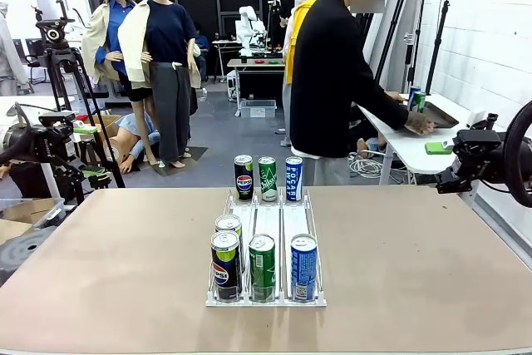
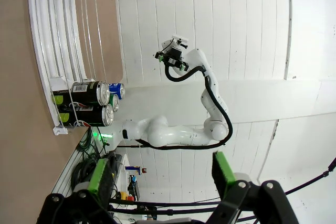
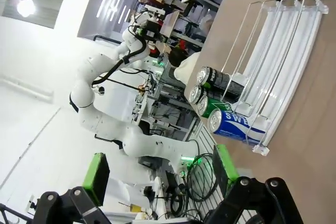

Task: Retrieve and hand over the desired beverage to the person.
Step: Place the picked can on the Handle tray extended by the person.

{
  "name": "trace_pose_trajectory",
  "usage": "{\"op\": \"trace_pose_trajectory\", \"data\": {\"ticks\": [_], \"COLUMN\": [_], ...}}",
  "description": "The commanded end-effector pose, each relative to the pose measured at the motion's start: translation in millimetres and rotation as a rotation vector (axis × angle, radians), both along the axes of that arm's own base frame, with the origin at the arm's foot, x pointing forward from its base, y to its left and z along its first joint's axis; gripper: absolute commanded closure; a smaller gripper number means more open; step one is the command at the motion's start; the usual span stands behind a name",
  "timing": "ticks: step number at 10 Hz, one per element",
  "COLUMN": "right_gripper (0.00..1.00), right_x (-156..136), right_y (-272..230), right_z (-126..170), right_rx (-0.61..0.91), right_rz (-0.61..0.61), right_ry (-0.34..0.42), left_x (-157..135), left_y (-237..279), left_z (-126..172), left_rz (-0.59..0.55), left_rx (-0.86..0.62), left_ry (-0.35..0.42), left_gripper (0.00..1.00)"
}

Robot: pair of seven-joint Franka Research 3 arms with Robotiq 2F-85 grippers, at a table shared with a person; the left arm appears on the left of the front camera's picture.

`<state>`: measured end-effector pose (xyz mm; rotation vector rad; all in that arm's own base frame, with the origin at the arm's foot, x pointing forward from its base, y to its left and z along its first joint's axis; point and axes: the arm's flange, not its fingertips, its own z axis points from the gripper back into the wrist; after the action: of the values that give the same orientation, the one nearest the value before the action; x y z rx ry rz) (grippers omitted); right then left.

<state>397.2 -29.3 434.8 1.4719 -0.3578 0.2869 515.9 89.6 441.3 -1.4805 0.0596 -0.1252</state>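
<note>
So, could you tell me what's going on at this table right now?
Nothing is being handled yet. Seven cans stand in a white rack on the table: three at the far end, four near the robot. Both grippers, left and right, are open and raised off the table. The person is turned away, hands on a side table.

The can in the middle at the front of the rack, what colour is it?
The middle front can is green with a silver top, clearest in the front view.

You see a camera tripod (image 1: 62, 64) at far left and a white side bench (image 1: 416, 145) at right.
</note>
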Motion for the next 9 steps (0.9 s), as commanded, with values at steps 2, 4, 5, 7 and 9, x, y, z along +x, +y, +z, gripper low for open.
{"op": "trace_pose_trajectory", "data": {"ticks": [2,4,5,7,9], "right_gripper": [0.0,0.0,0.0,0.0,0.0], "right_x": [-1.4,0.1,0.1,0.1,0.1], "right_y": [3.5,2.8,2.8,2.8,2.8], "right_z": [6.9,1.8,1.8,1.8,1.8], "right_rx": [0.077,0.017,0.017,0.017,0.017], "right_rz": [0.011,0.007,0.007,0.007,0.007], "right_ry": [-0.041,-0.005,-0.005,-0.005,-0.005], "left_x": [-0.3,-0.3,-0.3,-0.3,-0.3], "left_y": [0.3,0.3,0.3,0.3,0.3], "left_z": [1.3,1.3,1.3,1.3,1.3], "left_rz": [0.004,0.004,0.004,0.004,0.004], "left_rx": [0.011,0.011,0.011,0.011,0.011], "left_ry": [-0.004,-0.004,-0.004,-0.004,-0.004], "left_gripper": [0.0,0.0,0.0,0.0,0.0]}}
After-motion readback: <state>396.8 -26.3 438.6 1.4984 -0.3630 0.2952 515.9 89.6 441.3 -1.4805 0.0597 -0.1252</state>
